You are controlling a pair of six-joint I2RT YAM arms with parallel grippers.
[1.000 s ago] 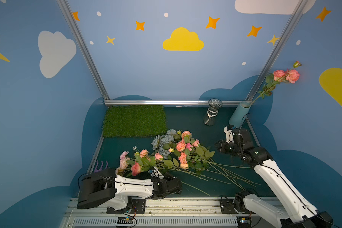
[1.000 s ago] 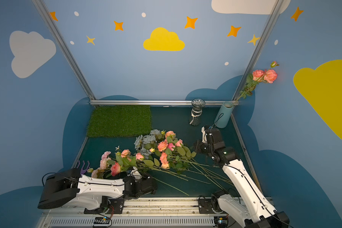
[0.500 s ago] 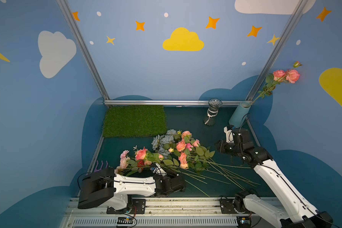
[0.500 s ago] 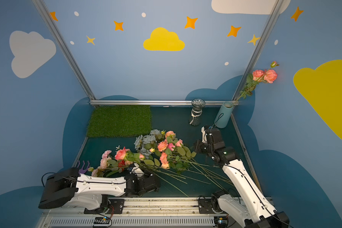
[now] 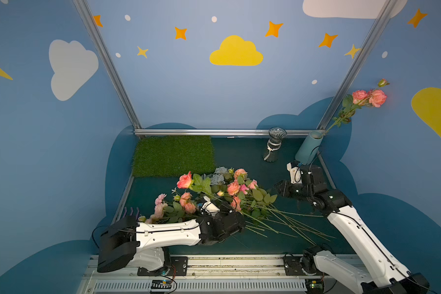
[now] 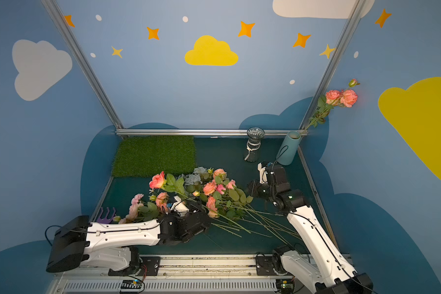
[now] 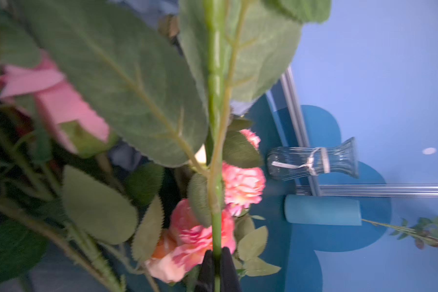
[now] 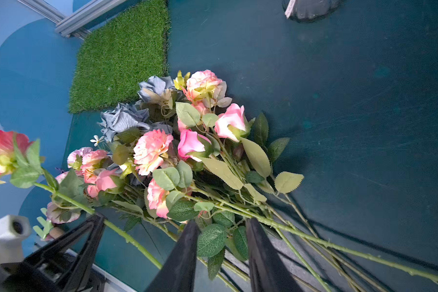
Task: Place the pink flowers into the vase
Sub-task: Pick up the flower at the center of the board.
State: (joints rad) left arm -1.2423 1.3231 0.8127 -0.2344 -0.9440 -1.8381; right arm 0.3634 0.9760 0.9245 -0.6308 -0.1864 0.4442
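The pink flowers lie in a heap mid-table, their long stems fanning toward the front right. My left gripper is shut on the green stem of one pink rose, and its bloom stands raised above the heap. In the left wrist view the black fingertips pinch that stem. The light blue vase stands at the back right corner with a pink spray in it. My right gripper hovers open in front of the vase, over leaves and stems, and grips nothing.
A clear glass vase stands left of the blue one. A green grass mat covers the back left. Grey-blue flowers lie in the heap. A purple rake sits at the front left. Metal rails edge the table.
My left gripper has closed fully on the stem and lifted it; the rose's bloom has risen out of the heap toward the back. The right arm has stayed put.
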